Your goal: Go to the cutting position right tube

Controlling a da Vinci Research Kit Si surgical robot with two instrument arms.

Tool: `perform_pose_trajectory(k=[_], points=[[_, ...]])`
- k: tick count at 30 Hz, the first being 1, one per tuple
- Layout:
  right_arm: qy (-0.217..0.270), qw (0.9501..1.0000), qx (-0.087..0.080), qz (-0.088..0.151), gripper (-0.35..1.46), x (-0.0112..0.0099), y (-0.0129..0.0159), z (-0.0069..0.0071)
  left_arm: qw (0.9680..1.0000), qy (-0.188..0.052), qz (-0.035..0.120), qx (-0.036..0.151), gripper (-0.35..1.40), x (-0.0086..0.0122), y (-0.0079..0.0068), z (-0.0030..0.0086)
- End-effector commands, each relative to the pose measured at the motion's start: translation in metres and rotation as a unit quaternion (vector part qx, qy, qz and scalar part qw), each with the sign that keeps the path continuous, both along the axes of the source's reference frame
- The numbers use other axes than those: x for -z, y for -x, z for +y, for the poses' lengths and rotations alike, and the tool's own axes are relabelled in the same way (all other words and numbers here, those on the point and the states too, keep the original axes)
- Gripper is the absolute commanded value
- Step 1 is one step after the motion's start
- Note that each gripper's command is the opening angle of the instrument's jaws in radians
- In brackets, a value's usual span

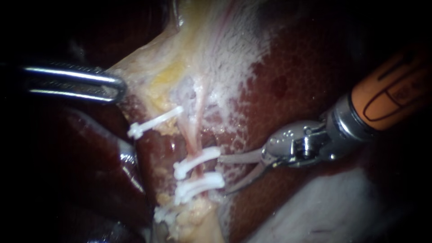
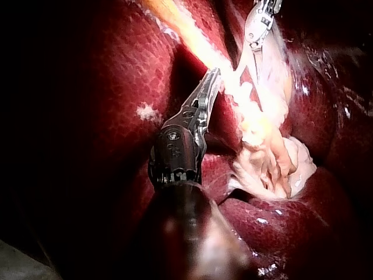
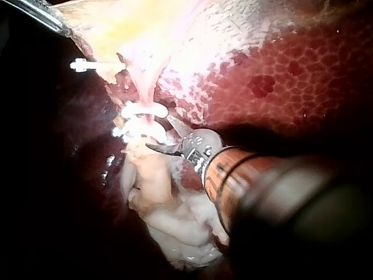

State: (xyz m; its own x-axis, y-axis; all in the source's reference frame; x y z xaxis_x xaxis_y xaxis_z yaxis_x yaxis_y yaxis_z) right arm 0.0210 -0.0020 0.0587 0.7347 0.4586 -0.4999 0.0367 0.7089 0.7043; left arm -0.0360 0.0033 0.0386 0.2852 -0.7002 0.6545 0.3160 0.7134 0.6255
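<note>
Left instrument [image 1: 118, 87] on gallbladder [image 1: 148, 63] left of tube [image 1: 192, 135], right instrument [image 1: 223, 175] beside clips [image 1: 198, 162]

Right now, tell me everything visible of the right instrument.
The right instrument enters from the right: orange shaft, then a shiny metal wrist with a hinge, ending in two thin, slightly curved grey jaws. The jaws are open and grip nothing, pointing at the clipped tube, tips close beside the two lower white clips; contact cannot be told. It hangs over the liver.
</note>
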Motion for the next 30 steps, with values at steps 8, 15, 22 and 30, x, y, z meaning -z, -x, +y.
perform_pose_trajectory(k=[8, 15, 22, 30], points=[[-0.016, 0.9999, -0.004, 0.004, 0.31, 0.0000, -0.0009, 0.0000, 1.0000, 0.001, 0.001, 0.000, -0.35, -0.0002, 0.0002, -0.0002], [-0.025, 0.9996, 0.003, 0.009, 0.28, -0.0002, -0.0024, -0.0001, 1.0000, 0.001, 0.001, 0.001, -0.35, -0.0003, 0.0003, -0.0003], [-0.033, 0.9992, 0.018, 0.010, 0.23, -0.0011, -0.0042, -0.0007, 1.0000, 0.001, 0.001, 0.001, -0.35, -0.0004, 0.0003, -0.0003], [-0.035, 0.9990, 0.023, 0.012, 0.19, -0.0014, -0.0052, -0.0008, 1.0000, 0.002, 0.001, 0.001, -0.35, -0.0004, 0.0004, -0.0004]])
